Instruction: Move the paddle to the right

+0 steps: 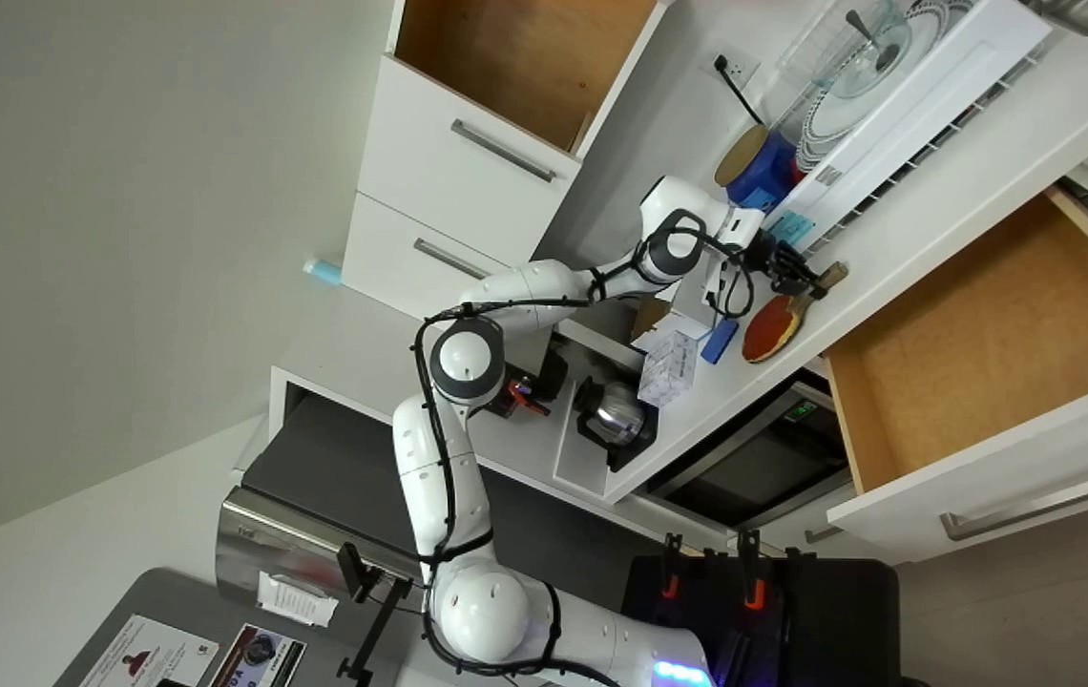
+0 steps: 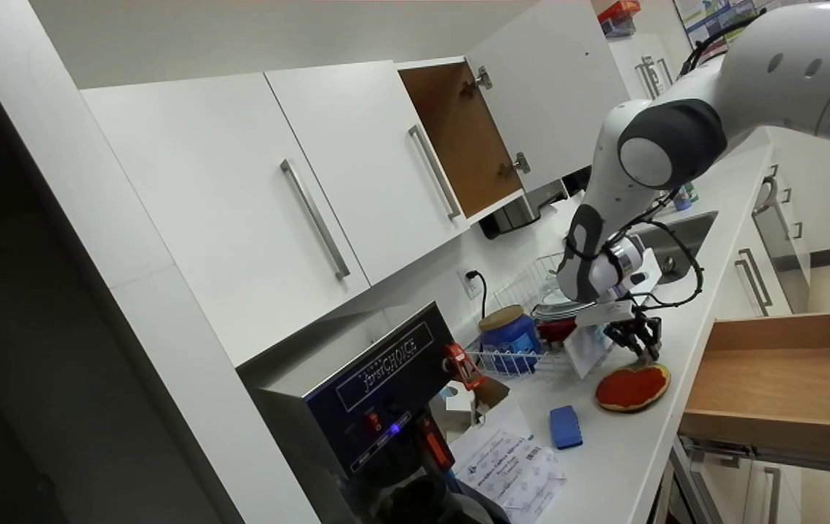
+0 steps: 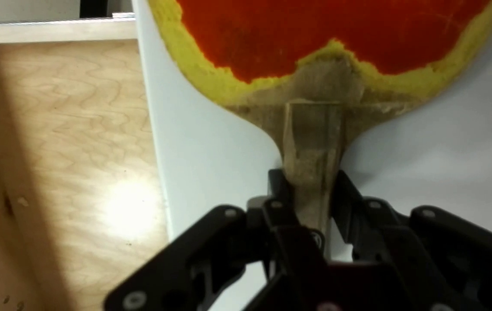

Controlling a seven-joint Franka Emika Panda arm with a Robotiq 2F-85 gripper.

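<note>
The paddle has a flat round orange-red head with a yellowish rim and a tan wooden handle. In both exterior views the paddle [image 1: 773, 327] [image 2: 632, 387] is at the counter, near its front edge by the open drawer; I cannot tell whether it touches the surface. In the wrist view the paddle [image 3: 315, 86] has its head at the top, partly cut off, and its handle running down between my fingers. My gripper [image 3: 310, 185] is shut on the handle, with a finger on each side just below the head. The gripper also shows in both exterior views [image 1: 813, 284] [image 2: 644, 349].
An open wooden drawer [image 1: 1002, 343] [image 3: 86, 129] juts out below the counter edge. A dish rack [image 2: 524, 360] with plates and a blue container [image 1: 762, 172] [image 2: 510, 338] stand behind the gripper. A blue block [image 1: 720, 341] [image 2: 566, 427] and a printed sheet [image 2: 510, 466] lie nearby.
</note>
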